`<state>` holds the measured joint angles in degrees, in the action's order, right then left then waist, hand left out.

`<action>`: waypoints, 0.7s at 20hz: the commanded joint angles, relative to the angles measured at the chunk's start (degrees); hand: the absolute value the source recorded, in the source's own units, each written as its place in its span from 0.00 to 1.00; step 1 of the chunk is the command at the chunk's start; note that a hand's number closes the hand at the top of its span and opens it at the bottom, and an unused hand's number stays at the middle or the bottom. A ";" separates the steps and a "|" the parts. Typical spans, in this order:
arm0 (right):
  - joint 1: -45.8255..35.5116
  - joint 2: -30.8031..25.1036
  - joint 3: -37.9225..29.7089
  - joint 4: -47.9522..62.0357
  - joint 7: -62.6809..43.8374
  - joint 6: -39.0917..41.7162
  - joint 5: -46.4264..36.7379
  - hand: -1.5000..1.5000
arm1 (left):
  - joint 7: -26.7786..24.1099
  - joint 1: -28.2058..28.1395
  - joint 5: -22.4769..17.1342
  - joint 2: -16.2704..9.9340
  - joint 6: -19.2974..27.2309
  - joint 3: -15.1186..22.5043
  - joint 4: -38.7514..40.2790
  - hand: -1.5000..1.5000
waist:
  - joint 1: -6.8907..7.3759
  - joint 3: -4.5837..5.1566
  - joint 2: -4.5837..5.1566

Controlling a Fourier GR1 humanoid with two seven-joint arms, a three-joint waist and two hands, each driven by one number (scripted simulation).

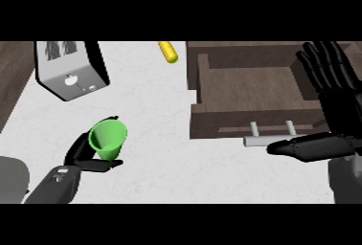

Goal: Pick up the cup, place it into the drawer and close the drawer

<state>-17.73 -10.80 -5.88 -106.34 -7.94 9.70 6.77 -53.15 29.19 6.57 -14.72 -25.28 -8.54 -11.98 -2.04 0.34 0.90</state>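
A green cup point(108, 139) is held tilted above the white counter at the lower left, its open mouth toward me. My left hand point(83, 155) is curled round its lower side, thumb under its base. The wooden drawer point(212, 86) stands pulled open at the upper right, its inside bare, with a grey bar handle point(263, 140) on its front. My right hand point(332, 105) is open at the drawer's right edge, fingers straight and pointing up, thumb stretched left just beside the handle.
A silver toaster point(71, 67) sits at the upper left. A yellow corn cob point(168, 51) lies at the counter's far edge, just left of the drawer. Dark wood strip point(14, 76) borders the counter at the left.
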 commanded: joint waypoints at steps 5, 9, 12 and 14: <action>0.50 -1.48 -1.70 0.03 -0.39 0.49 0.45 0.00 | -14.36 -1.44 0.13 0.93 2.93 -0.44 -4.26 1.00 | -0.01 -0.02 -0.12; 3.08 -1.18 -1.28 -1.08 1.06 1.84 1.21 0.00 | -18.58 -1.75 -0.48 2.11 8.33 -1.82 -5.98 1.00 | 0.00 -0.06 -0.26; 0.80 -0.24 -1.52 -0.73 -0.23 -0.22 0.93 0.00 | -16.52 -1.83 -5.23 4.89 16.84 -7.46 -6.24 1.00 | 0.87 -0.11 -0.41; 3.12 -1.45 -2.37 -0.43 1.28 1.90 1.86 0.00 | -16.68 -3.31 -8.59 5.22 20.17 -11.42 -6.61 1.00 | 1.04 -0.16 -0.46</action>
<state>-16.23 -11.76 -7.56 -106.34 -7.25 10.60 7.75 -61.99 27.67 2.06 -11.19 -11.20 -14.96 -18.04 -1.43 0.26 0.64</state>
